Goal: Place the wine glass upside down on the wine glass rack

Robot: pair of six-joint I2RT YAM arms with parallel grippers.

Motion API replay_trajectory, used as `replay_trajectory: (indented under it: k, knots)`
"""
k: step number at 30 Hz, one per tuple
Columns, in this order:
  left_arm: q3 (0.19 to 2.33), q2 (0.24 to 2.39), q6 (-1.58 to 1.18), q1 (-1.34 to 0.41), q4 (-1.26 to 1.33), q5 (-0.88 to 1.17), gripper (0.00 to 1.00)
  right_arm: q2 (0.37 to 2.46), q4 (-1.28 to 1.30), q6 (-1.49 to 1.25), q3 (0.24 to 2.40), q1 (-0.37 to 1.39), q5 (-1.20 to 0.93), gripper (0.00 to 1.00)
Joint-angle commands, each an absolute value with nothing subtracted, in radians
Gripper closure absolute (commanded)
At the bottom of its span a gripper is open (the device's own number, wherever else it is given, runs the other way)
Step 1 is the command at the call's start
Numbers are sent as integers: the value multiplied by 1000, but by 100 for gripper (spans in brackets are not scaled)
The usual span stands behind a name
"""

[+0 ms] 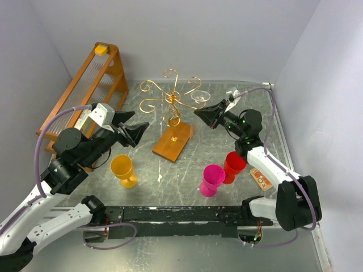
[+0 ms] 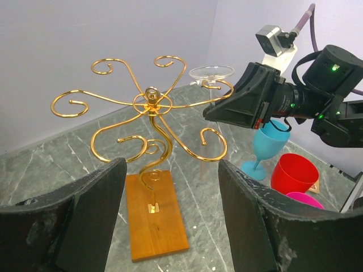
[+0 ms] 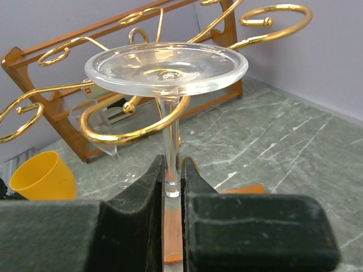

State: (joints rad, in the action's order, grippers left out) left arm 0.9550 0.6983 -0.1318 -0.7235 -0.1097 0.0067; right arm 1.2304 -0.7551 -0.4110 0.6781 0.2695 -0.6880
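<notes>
Along the left edge of the surface (image 1: 227, 141), toward the far-left corner, a tall wooden frame (image 1: 85, 93) with slatted rails is standing. Just right of it the left end effector (image 1: 134, 132) is hovering above the surface with its jaws spread wide and nothing between them, and its wrist view is looking between the two dark fingers (image 2: 85, 221) at the rack. A yellow goblet (image 1: 123, 170) is standing upright below it, nearer the near edge.

The wine glass rack (image 1: 173, 110) is sitting around the middle of the surface, toward the far edge, with its gold scroll arms fanning out over the brown base.

At the rack's right side the wine glass (image 3: 167, 68) is hanging upside down, foot uppermost. Its stem is passing down through the curl of a scroll arm, with the foot just above the wire; whether they are touching cannot be told. The right end effector (image 3: 172, 190) is pinching the stem in narrow jaws just under that curl.

Toward the near edge, right of middle, a pink cup (image 1: 212, 180) and a red cup (image 1: 233, 165) are standing side by side. A blue goblet (image 2: 266, 150) is showing behind the right arm.
</notes>
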Motion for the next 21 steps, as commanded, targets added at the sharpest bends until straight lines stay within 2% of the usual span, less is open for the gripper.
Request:
replay_trajectory:
  k: [1,7,14,21]
  knots:
    - [984,684,-145,-724,-109,-15,24,1277,-734,-385,748,272,-708,98]
    - [1011,699,-150,-725,-137,-14,23,1287,-722,-364,740,284,-698,73]
    - [1005,696,-168,-725,-129,-8,23,1251,-689,-359,724,288,-667,57]
    - [1022,714,-185,-725,-156,-7,20,1145,-599,-352,707,288,-580,32]
